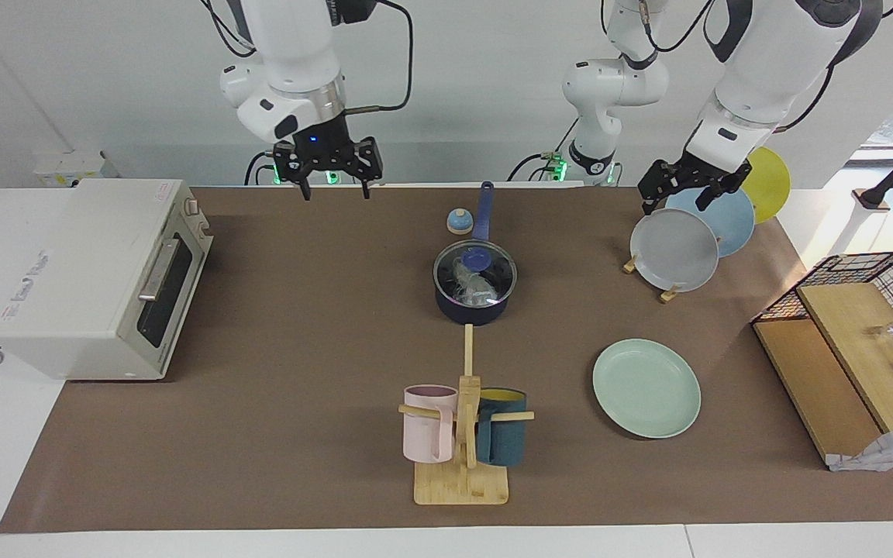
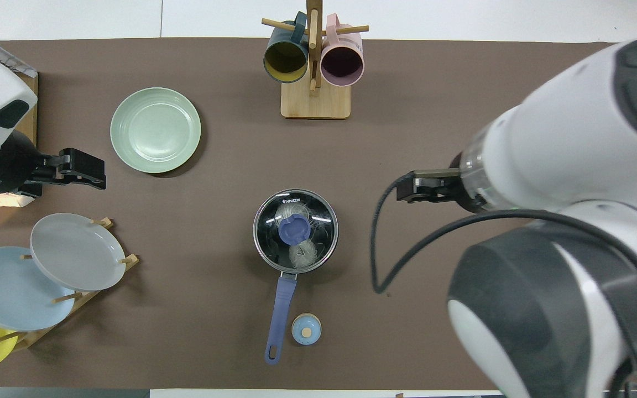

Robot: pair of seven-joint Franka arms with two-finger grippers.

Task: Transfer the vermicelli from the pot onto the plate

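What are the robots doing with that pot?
Nothing is being held yet. The noodles sit in the pot under its glass lid. The right gripper hangs open in the air over the table between the pot and the oven. The left gripper waits open over the table beside the plate rack. The green plate is bare.

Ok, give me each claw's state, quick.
Left claw: open, empty, over the table beside the plate rack.
Right claw: open, empty, over the table between the pot and the oven.
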